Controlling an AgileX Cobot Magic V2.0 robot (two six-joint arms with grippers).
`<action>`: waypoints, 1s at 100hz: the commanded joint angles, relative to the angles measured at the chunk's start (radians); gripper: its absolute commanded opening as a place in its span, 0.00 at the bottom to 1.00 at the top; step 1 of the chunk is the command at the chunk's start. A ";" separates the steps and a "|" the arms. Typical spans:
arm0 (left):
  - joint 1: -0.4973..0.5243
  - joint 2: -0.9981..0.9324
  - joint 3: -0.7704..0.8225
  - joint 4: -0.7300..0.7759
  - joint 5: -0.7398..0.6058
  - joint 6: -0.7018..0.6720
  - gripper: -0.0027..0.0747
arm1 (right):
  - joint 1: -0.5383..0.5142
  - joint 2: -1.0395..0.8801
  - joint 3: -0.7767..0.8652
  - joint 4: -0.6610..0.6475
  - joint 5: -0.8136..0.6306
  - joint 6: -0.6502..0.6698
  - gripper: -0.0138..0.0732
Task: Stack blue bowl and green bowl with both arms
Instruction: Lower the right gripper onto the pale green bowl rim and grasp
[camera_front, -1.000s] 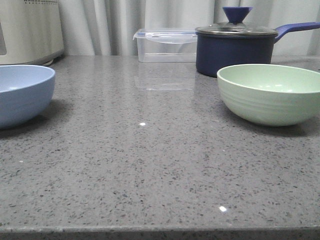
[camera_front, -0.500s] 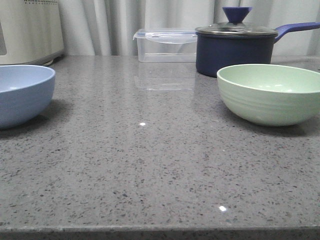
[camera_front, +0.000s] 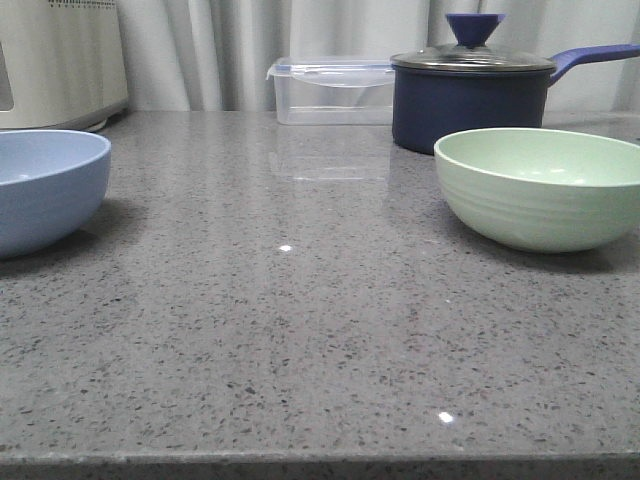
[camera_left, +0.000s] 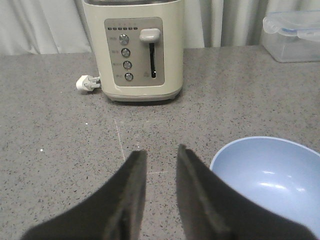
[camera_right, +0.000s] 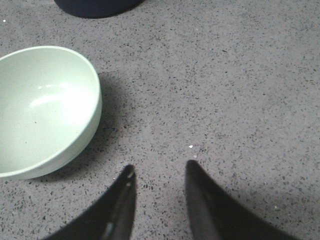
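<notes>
The pale blue bowl (camera_front: 45, 188) stands upright at the left edge of the grey counter; it also shows in the left wrist view (camera_left: 272, 182). The mint-green bowl (camera_front: 545, 187) stands upright at the right, and shows in the right wrist view (camera_right: 42, 107). My left gripper (camera_left: 161, 152) is open and empty above bare counter, just beside the blue bowl's rim. My right gripper (camera_right: 159, 167) is open and empty above bare counter, beside the green bowl. Neither arm shows in the front view.
A dark navy lidded saucepan (camera_front: 470, 95) stands behind the green bowl, its handle pointing right. A clear lidded container (camera_front: 330, 90) stands at the back centre. A cream toaster (camera_left: 134, 50) with a white plug (camera_left: 86, 83) stands behind the blue bowl, by the curtain.
</notes>
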 joint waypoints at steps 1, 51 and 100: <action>0.005 0.010 -0.037 -0.003 -0.098 0.003 0.49 | -0.005 0.008 -0.037 0.006 -0.065 -0.005 0.59; 0.005 0.010 -0.037 -0.010 -0.102 0.003 0.53 | 0.000 0.155 -0.218 0.051 0.040 -0.006 0.58; 0.005 0.010 -0.037 -0.010 -0.102 0.003 0.53 | 0.058 0.574 -0.558 0.148 0.317 -0.078 0.58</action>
